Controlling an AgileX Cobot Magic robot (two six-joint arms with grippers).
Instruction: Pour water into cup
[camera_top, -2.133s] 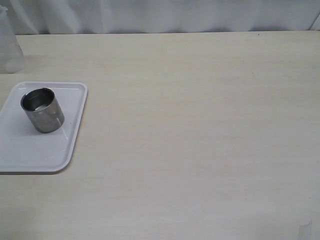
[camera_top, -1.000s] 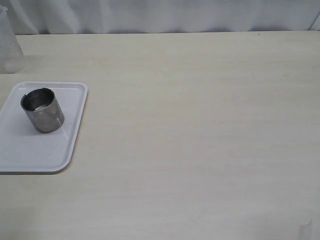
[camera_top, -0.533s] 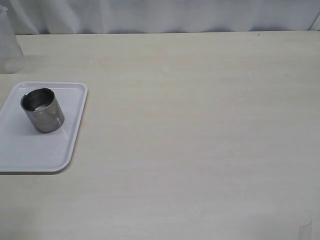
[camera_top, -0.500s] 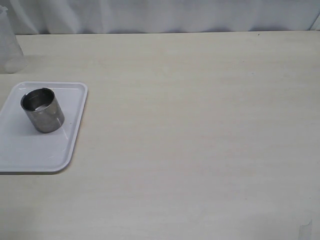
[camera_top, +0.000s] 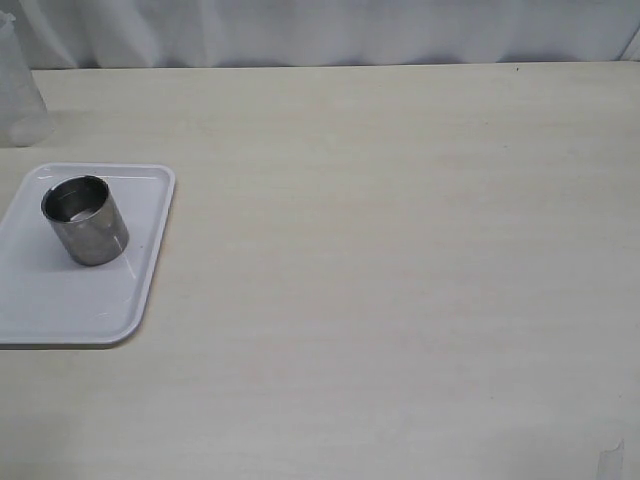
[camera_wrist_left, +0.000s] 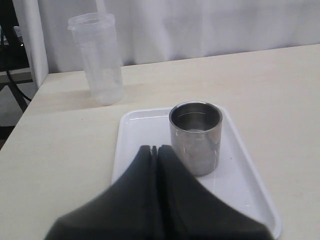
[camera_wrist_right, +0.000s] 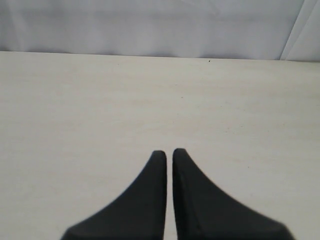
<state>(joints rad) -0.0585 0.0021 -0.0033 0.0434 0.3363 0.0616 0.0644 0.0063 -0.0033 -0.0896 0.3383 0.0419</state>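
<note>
Neither arm shows in the exterior view. The wrist views alone show the grippers. The left gripper (camera_wrist_left: 156, 148) has its two dark fingers pressed together with nothing between them, its tips held high and well back from the white tray (camera_wrist_left: 135, 135) and the cup (camera_wrist_left: 195, 137). The right gripper (camera_wrist_right: 169, 151) is likewise closed to a thin slit and empty, above bare table (camera_wrist_right: 150, 100).

In the exterior view the cup (camera_top: 85, 220) sits at the left of the frame, on the upper part of the tray (camera_top: 60, 310). It stands upright, long axis vertical, open mouth up.

The translucent beaker (camera_top: 18, 100) is cut off at the upper left edge of the exterior view. The left wrist view shows this beaker (camera_wrist_left: 97, 60) whole, upright on the table beyond the tray and apart from it.
</note>
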